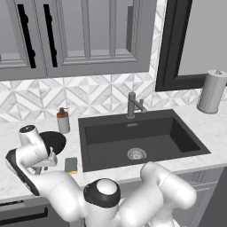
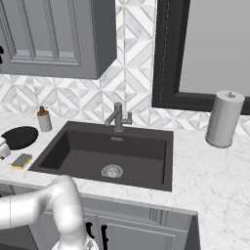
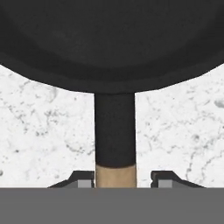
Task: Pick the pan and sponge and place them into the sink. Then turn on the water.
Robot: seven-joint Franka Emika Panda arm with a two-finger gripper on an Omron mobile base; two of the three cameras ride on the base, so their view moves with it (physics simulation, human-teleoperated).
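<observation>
1. We see the pan, round and black, lying on the white marble bench left of the sink; a short black neck leads from its rim to a light-brown wooden handle.
2. In the hand view the pincer straddles that handle where the wood begins, one dark tip on either side. A clear gap shows by the right tip, so the jaws do not yet grip the handle.
3. The sponge, grey-green over yellow, lies flat on the bench just beside the pan, near the sink's left rim.
4. A soap dispenser stands behind the pan, against the patterned backsplash.
5. The dark grey basin holds nothing but its round metal drain; the faucet rises at its back rim.
6. A paper towel roll stands well apart on the right, with bare marble in front of it.
</observation>
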